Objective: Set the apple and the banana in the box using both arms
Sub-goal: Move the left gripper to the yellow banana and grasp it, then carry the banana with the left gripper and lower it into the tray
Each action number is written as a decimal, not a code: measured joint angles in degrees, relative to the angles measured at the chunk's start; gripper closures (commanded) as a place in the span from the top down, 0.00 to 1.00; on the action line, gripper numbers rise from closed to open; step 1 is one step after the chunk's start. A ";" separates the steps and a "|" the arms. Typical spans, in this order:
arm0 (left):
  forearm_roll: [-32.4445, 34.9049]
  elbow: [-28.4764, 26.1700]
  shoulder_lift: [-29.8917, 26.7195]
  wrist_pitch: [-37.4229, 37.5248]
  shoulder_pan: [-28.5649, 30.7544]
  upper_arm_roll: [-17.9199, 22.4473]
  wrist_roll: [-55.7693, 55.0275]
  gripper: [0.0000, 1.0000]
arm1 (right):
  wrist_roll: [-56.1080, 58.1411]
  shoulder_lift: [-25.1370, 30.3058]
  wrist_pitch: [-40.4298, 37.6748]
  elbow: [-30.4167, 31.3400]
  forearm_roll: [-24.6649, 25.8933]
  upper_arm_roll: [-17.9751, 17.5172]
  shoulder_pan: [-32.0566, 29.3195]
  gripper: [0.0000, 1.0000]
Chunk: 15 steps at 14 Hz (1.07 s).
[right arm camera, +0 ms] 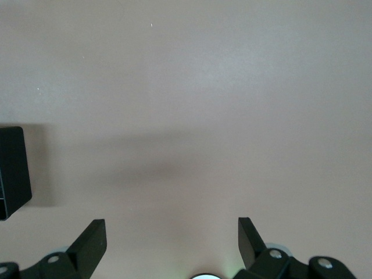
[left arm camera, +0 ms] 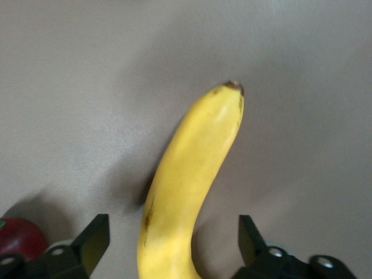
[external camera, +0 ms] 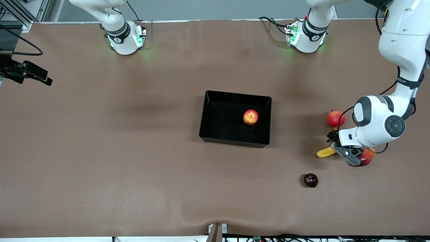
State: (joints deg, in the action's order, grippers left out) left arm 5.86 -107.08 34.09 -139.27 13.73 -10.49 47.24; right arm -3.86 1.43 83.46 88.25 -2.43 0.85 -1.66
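Note:
The apple (external camera: pixel 251 117), red with yellow streaks, lies inside the black box (external camera: pixel 231 141) in the middle of the table. Toward the left arm's end of the table lies the yellow banana (external camera: pixel 325 153), nearer the front camera than the box. My left gripper (external camera: pixel 337 147) is down over it and open. In the left wrist view its fingers (left arm camera: pixel 96 232) stand on either side of the banana (left arm camera: pixel 192 174) with table showing in both gaps. My right gripper (right arm camera: pixel 171 226) hangs open over bare table, with a corner of the box (right arm camera: pixel 11 171) at the edge of its view.
A red fruit with a crown tip (external camera: pixel 335 118) sits close beside the left gripper. A red-orange fruit (external camera: pixel 367 157) (left arm camera: pixel 20 235) lies partly under the left arm's hand. A dark round fruit (external camera: pixel 310 180) lies nearer the front camera. The black right gripper (external camera: pixel 27 72) overhangs the right arm's end of the table.

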 measured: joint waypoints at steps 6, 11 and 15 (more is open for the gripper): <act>1.36 0.27 2.34 -3.42 1.74 0.01 10.13 0.00 | 0.00 -0.48 1.11 0.00 0.03 -0.02 0.17 1.00; 1.70 3.01 2.05 -3.88 1.02 -0.85 17.29 0.00 | 0.00 -0.48 1.33 0.00 0.10 -0.02 0.17 1.00; 1.70 10.00 -0.61 6.52 0.74 -3.95 18.79 0.00 | 0.00 -0.48 1.35 0.00 0.12 -0.03 0.18 1.00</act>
State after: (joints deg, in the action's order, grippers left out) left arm 7.55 -97.08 33.48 -132.75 14.47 -14.43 66.03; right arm -3.86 0.95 84.81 88.25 -2.31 0.82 -1.48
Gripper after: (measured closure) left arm 0.590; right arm 0.000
